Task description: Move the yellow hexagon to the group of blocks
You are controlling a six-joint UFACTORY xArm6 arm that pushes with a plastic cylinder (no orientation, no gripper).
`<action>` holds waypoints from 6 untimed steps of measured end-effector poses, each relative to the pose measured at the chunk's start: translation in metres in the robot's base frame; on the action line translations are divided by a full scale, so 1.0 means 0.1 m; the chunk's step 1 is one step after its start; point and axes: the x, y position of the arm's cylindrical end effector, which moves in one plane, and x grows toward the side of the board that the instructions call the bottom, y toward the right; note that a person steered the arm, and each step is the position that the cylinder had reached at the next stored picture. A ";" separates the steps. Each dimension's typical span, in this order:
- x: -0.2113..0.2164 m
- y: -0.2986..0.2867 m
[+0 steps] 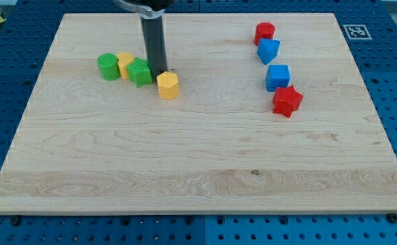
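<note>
The yellow hexagon [168,86] lies on the wooden board in the view's upper left part. My tip [158,72] stands just above and left of it, touching or nearly touching its upper left edge. To the tip's left sit a green star-like block [140,71], a yellow block [124,64] and a green cylinder [107,67], packed in a row. The rod hides part of the green star block's right side.
At the view's upper right a column of blocks runs downward: a red cylinder-like block [264,32], a blue triangular block [268,50], a blue cube [278,77] and a red star [287,101]. The wooden board [198,170] lies on a blue perforated table.
</note>
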 end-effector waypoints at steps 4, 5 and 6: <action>0.01 0.53; 0.09 0.78; 0.25 0.73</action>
